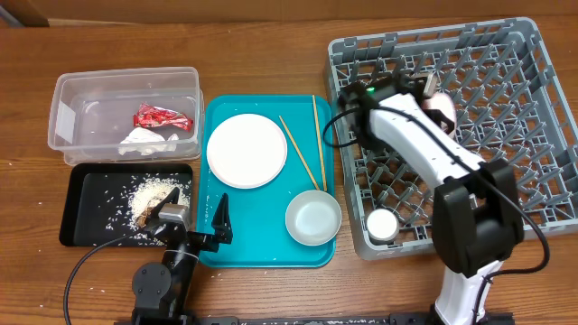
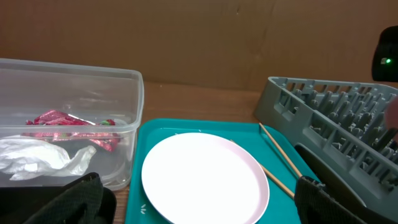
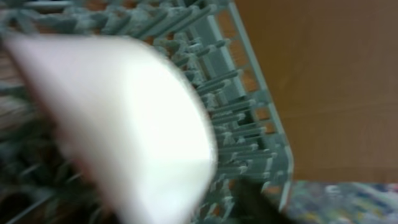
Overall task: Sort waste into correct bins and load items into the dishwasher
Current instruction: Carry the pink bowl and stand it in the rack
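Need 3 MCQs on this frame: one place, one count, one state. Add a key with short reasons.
1. Where is the small white cup?
A. on the teal tray
B. in the grey dish rack
C. in the left gripper

2. How many chopsticks lie on the teal tray?
A. one
B. two
C. four

3. What state is the left gripper in?
A. open
B. shut on a chopstick
C. shut on the cup

Key:
1 B: the overhead view shows the cup standing among the rack's pegs, in the corner nearest the tray.
2 B: two thin sticks lie beside the large plate.
3 A: in the left wrist view its fingers stand wide apart and grip nothing.
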Controlling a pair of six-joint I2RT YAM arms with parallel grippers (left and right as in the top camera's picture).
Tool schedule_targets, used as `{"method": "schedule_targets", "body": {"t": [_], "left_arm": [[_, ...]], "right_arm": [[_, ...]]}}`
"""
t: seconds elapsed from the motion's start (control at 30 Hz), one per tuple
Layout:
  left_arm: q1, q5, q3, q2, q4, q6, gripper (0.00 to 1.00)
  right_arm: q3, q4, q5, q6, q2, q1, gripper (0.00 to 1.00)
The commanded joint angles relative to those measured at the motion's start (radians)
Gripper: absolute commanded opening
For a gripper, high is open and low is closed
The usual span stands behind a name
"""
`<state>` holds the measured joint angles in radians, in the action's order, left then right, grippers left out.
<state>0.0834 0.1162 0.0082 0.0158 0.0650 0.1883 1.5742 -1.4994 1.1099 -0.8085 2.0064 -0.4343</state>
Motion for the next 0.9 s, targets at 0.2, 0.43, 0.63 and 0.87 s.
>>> {"method": "schedule_targets", "body": {"t": [0.2, 0.43, 0.63, 0.87], "left_arm": [[-0.005, -0.011, -0.003, -0.010, 0.003, 0.014, 1.00], [-0.005, -0.012, -0.003, -0.010, 0.003, 0.014, 1.00], [-0.005, -0.012, -0.003, -0.010, 0.003, 0.014, 1.00], [-0.005, -0.012, -0.003, -0.010, 0.003, 0.014, 1.00]], "right_arm": [[0.127, -0.017, -0.247, -0.006, -0.029, -0.100, 0.69], [0.142, 0.129, -1.108, 0.769, -0.098, -0.264, 0.69], [-0.015, 0.231, -1.202, 0.954, -0.097, -0.272, 0.68], [-0.199, 0.486, -1.107, 0.999, -0.090, -0.272, 0.61]]}}
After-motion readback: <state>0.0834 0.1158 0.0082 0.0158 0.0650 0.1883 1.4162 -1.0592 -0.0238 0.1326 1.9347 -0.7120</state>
